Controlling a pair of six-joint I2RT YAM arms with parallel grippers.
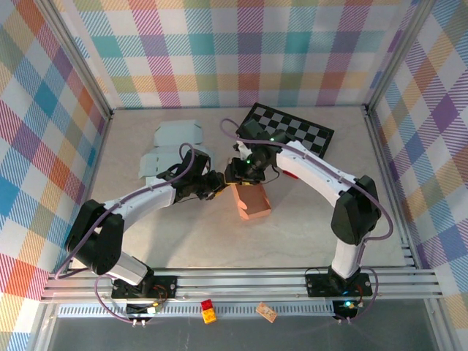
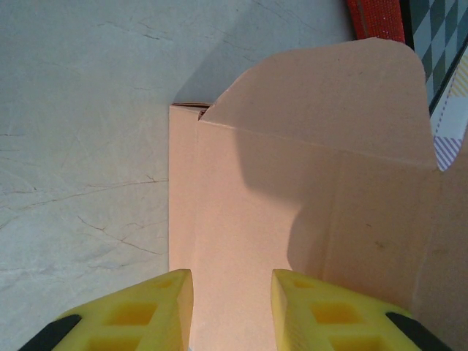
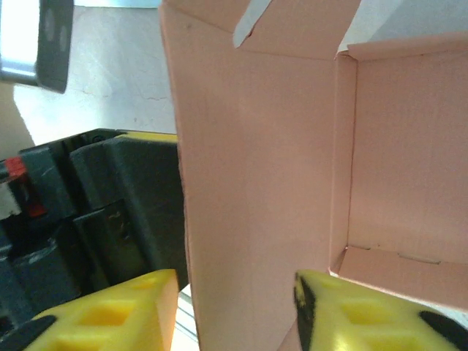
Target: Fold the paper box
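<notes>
Plaid walls enclose a pale marbled surface (image 1: 146, 234).

**Position.** The box (image 1: 252, 203), peach card, stands just nearside of the checkerboard (image 1: 292, 131), off its near-left corner. It is partly erected: walls up, one rounded flap (image 2: 329, 95) unfolded, interior open.

**End effectors.**
- The left end effector (image 1: 216, 183) sits nearside-left of the checkerboard, against the box's left face. In the left wrist view its yellow fingers (image 2: 161, 311) show a narrow gap over a flat panel, with nothing clamped.
- The right end effector (image 1: 241, 174) sits at the box's far rim, on the checkerboard side. In the right wrist view it straddles one wall with a wider gap. One finger (image 3: 365, 314) is inside the box and the other is outside.

**Step in hand.** Judged mid-assembly: the body is formed and closure is pending.

**Next move.** Brace the wall with the right end effector. Press the loose flap inward along its crease with the left. Thin card may buckle or slide under uneven force.

**Count.**
- Box: one.
- Flat pale-blue blank: one (image 1: 179, 134) (image 1: 156, 164), left of the checkerboard.
- Checkerboard: one.
- Red item (image 1: 291, 174): one, at the checkerboard's near edge, partly hidden.
- Arms: two.
</notes>
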